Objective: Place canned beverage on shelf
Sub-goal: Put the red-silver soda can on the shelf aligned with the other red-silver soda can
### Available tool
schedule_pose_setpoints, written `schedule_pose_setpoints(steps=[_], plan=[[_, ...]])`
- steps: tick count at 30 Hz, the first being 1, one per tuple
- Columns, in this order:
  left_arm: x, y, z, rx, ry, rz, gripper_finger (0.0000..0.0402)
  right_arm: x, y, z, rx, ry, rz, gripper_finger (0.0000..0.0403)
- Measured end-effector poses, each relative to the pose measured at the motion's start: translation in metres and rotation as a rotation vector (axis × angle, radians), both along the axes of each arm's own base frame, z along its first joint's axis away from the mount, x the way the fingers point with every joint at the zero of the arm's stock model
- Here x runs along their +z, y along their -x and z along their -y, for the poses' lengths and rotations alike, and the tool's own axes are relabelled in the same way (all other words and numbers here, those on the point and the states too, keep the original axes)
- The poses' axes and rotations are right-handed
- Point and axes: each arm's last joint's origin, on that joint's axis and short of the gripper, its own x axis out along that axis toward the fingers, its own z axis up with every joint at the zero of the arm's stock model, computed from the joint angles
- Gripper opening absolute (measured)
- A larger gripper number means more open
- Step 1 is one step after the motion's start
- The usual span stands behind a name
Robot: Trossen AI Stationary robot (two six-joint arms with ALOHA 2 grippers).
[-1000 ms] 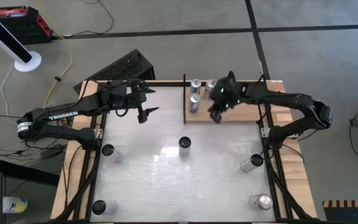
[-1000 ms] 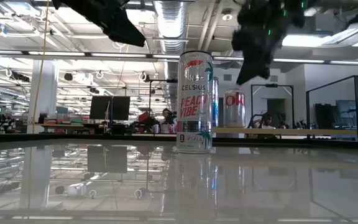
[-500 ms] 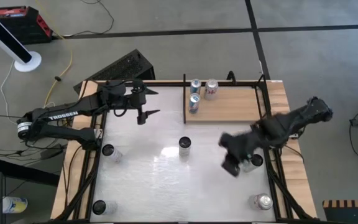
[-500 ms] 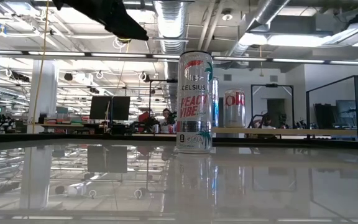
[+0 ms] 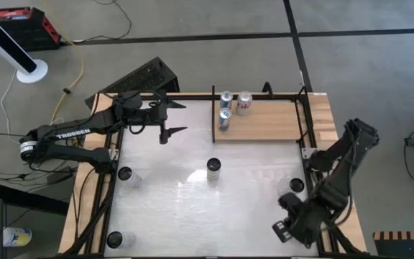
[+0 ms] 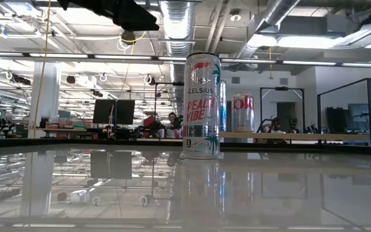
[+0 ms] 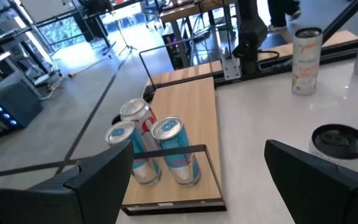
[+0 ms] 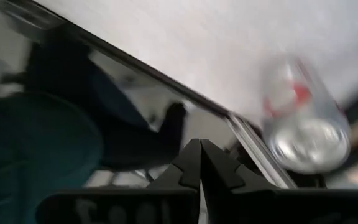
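The shelf [image 5: 264, 121] is a tan wood panel with black rails at the table's far right; three cans [image 5: 226, 108] stand on its left end, also shown in the left wrist view [image 7: 151, 146]. My left gripper [image 5: 171, 119] hovers open and empty over the far left of the table, left of the shelf. My right gripper [image 5: 286, 229] is well above the table's near right corner, shut and empty [image 8: 199, 152]. A blurred silver can with red marks [image 8: 303, 124] shows just beyond its fingertips. A Celsius can [image 6: 201, 106] stands upright at the table's centre [image 5: 213, 167].
Other cans stand on the whitish table: one at the right [image 5: 295, 185], one at the left [image 5: 125, 174], one at the near left corner [image 5: 115, 239]. Black frame rails [image 5: 315, 194] run along the table's sides. The shelf's right part is bare wood.
My right gripper has swept fast from above the shelf's left part toward the table's near right corner, passing the can at the right. The three cans on the shelf have stayed put.
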Motion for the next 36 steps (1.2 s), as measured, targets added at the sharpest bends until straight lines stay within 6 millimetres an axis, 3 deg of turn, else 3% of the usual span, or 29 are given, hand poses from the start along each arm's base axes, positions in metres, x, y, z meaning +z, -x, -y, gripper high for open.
schedule_pose_setpoints(steps=[7, 20, 28, 36], plan=[[0.001, 0.0, 0.0, 0.006, 0.028, 0.015, 0.0345, -0.015, 0.001, -0.011, 0.013, -0.059, -0.255, 0.0059], [0.001, 0.0, 0.0, 0.009, 0.044, 0.018, 0.0345, -0.022, 0.005, 0.0, 0.053, -0.002, -0.437, 0.0167], [0.001, 0.0, 0.0, 0.003, 0.016, 0.012, 0.0345, -0.023, 0.007, 0.002, 0.058, 0.029, -0.446, 0.0267], [0.001, 0.0, 0.0, 0.001, 0.002, 0.009, 0.0345, -0.024, 0.01, 0.0, 0.099, 0.107, -0.338, 0.0291]])
